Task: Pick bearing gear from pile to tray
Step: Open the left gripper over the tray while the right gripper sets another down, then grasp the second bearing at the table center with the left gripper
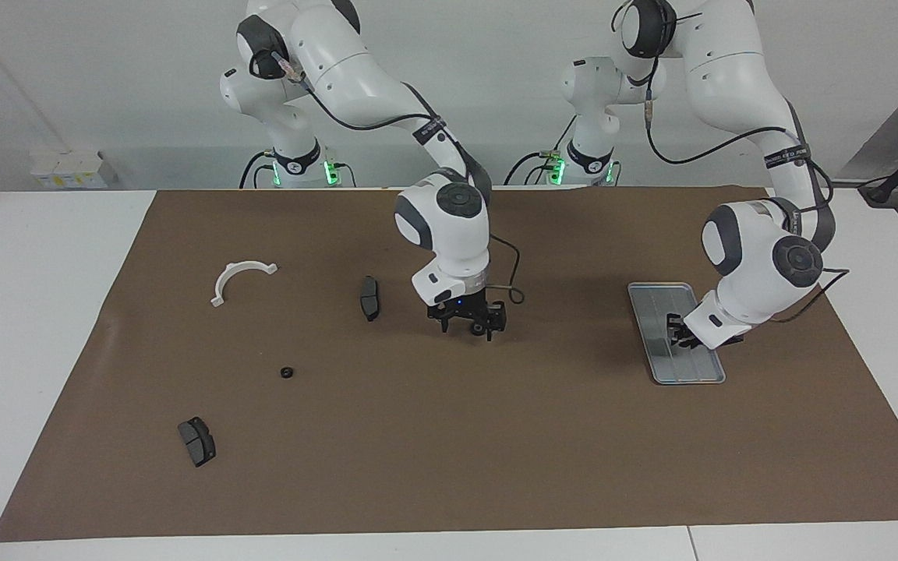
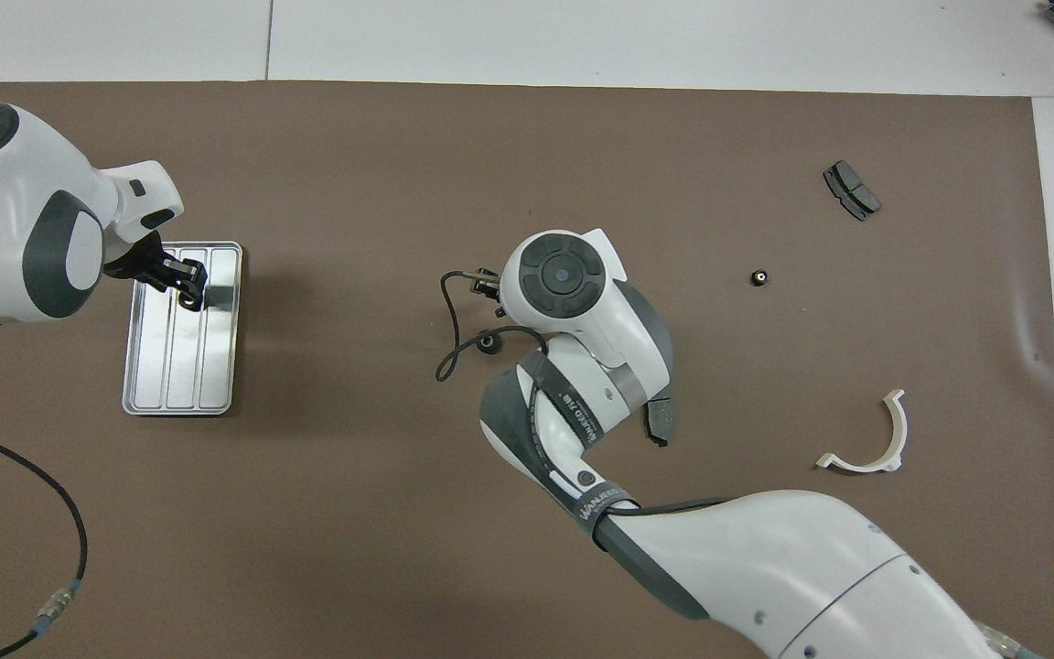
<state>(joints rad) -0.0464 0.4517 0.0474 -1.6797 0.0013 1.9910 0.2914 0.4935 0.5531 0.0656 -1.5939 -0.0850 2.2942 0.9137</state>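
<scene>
Right gripper (image 1: 467, 326) jaws wide, nothing between; left gripper (image 1: 677, 333) jaws unclear, over tray (image 1: 655, 339).

Tray (image 1: 655, 366) sits at the left arm's end of the table (image 1: 44, 327), left hand (image 1: 677, 333) low over it. Right hand (image 1: 468, 324) is down mid-table, one brake pad (image 1: 369, 298) just beside it. Toward the right arm's end: bracket (image 1: 237, 279), then ring (image 1: 287, 372), then the other brake pad (image 1: 196, 441) farthest from the robots.
</scene>
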